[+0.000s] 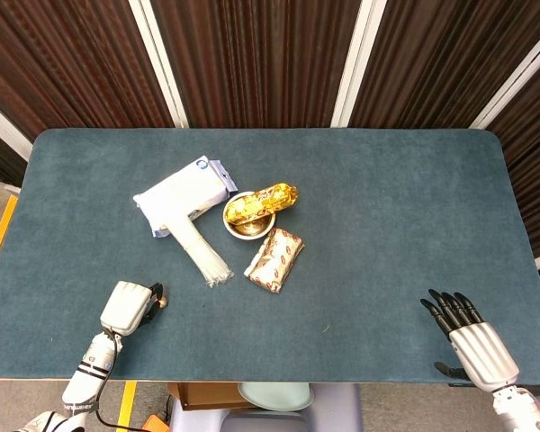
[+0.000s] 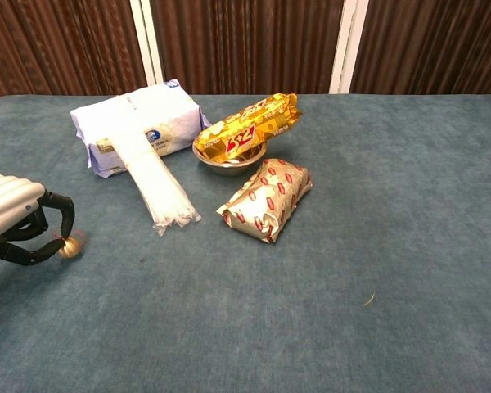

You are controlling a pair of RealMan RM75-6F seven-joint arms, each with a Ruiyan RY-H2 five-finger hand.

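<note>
My left hand point(image 1: 130, 307) point(image 2: 20, 219) hovers low at the table's near left, pinching a small gold ball point(image 2: 68, 248) point(image 1: 160, 302) between thumb and fingertip. My right hand point(image 1: 472, 342) lies at the near right edge with its dark fingers stretched out and nothing in it; the chest view does not show it. In the middle, a gold snack packet point(image 1: 261, 202) point(image 2: 247, 125) lies across a metal bowl point(image 1: 246, 227) point(image 2: 229, 163). A red and silver wrapped packet point(image 1: 274, 259) point(image 2: 268, 199) lies just in front of the bowl.
A white tissue pack point(image 1: 182, 193) point(image 2: 139, 124) sits left of the bowl, with a clear bag of white sticks point(image 1: 199, 248) point(image 2: 159, 190) lying over it toward the front. Dark wall panels stand behind the blue-green table point(image 1: 387, 216).
</note>
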